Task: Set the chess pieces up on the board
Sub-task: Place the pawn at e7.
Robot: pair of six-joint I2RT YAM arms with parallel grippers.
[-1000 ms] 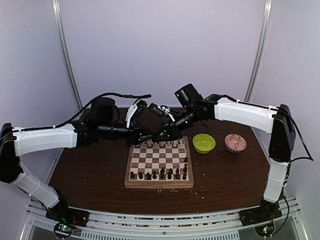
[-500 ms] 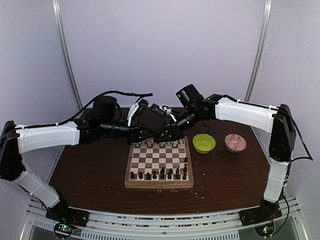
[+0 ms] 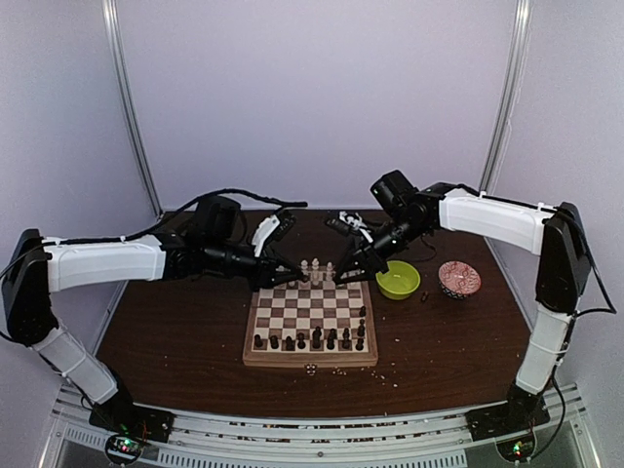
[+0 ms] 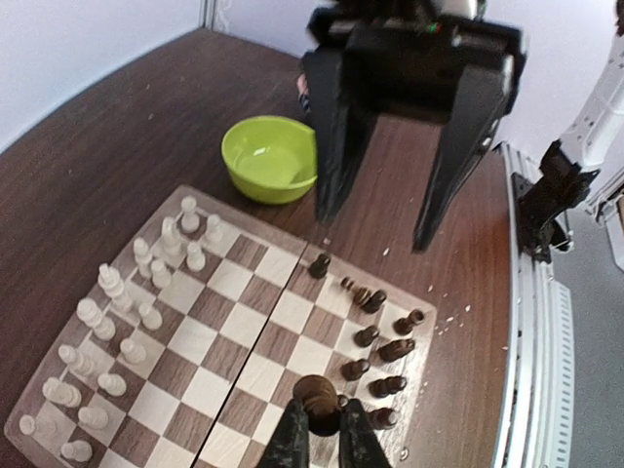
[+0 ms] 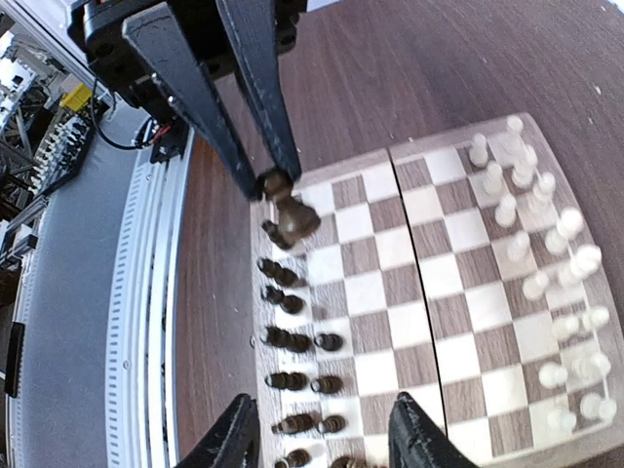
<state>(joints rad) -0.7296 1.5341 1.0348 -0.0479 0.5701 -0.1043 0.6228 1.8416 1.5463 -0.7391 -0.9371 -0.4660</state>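
Observation:
The board (image 3: 310,314) lies mid-table, with cream chess pieces (image 3: 314,272) along its far rows and dark brown ones (image 3: 312,340) along its near rows. My left gripper (image 3: 292,278) hangs over the board's far left part, shut on a dark brown chess piece (image 4: 319,401) held above the dark pieces' side (image 4: 375,341). In the right wrist view that held piece (image 5: 290,216) hangs from the left gripper's fingers (image 5: 255,107). My right gripper (image 5: 322,431) stands open and empty over the dark rows (image 5: 297,382); from above it (image 3: 348,273) is over the board's far right corner.
A lime-green bowl (image 3: 398,279) stands just right of the board's far corner, and a red patterned bowl (image 3: 458,279) further right. Pale crumbs (image 3: 336,370) lie on the brown table in front of the board. Both arms reach in from the left and right sides.
The right gripper has opened and drawn back to the right. The left gripper has shut on the dark piece and moved a little to the right. The two grippers, close together before, are now apart.

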